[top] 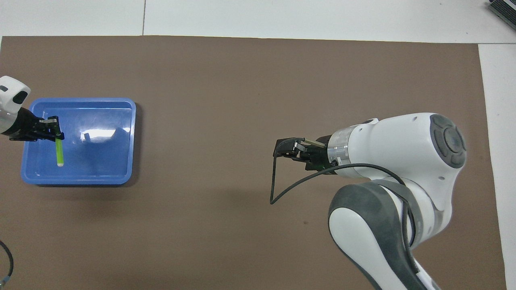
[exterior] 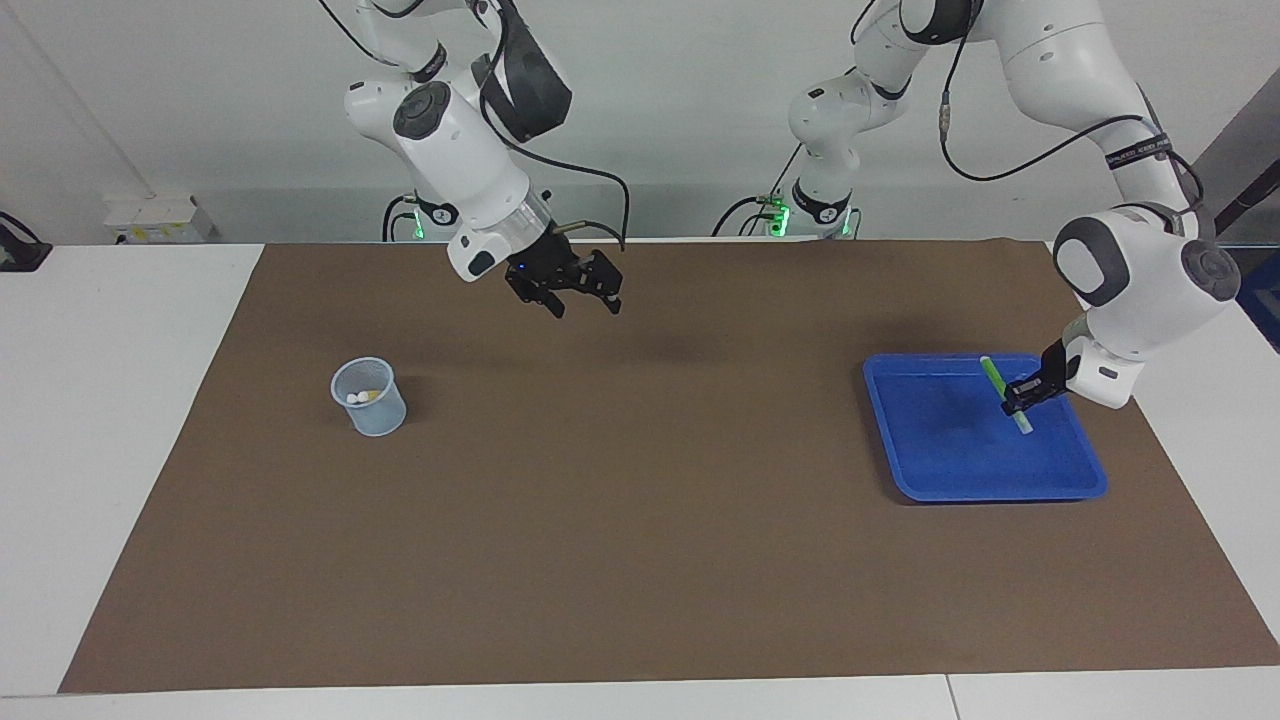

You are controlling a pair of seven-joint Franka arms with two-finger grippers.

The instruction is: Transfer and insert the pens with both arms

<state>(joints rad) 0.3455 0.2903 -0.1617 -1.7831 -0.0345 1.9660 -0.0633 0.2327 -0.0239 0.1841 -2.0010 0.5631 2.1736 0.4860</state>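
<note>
The green pen (exterior: pixel 991 372) (top: pixel 59 151) hangs tilted just above the blue tray (exterior: pixel 1000 492) (top: pixel 80 181), its whitish cap pointing down. My left gripper (exterior: pixel 1021 396) (top: pixel 56 129) is shut on it near the capped end. A clear plastic cup (exterior: pixel 368 398) stands toward the right arm's end of the table, with two whitish pen caps (exterior: pixel 355 398) and a bit of yellow showing inside. My right gripper (exterior: pixel 585 299) (top: pixel 288 148) is open and holds nothing, up in the air over the brown mat between cup and tray. The right arm hides the cup in the overhead view.
A brown mat (exterior: pixel 640 520) covers most of the white table. The tray holds nothing but the lifted pen's shadow. A black cable (top: pixel 278 189) loops down from the right wrist.
</note>
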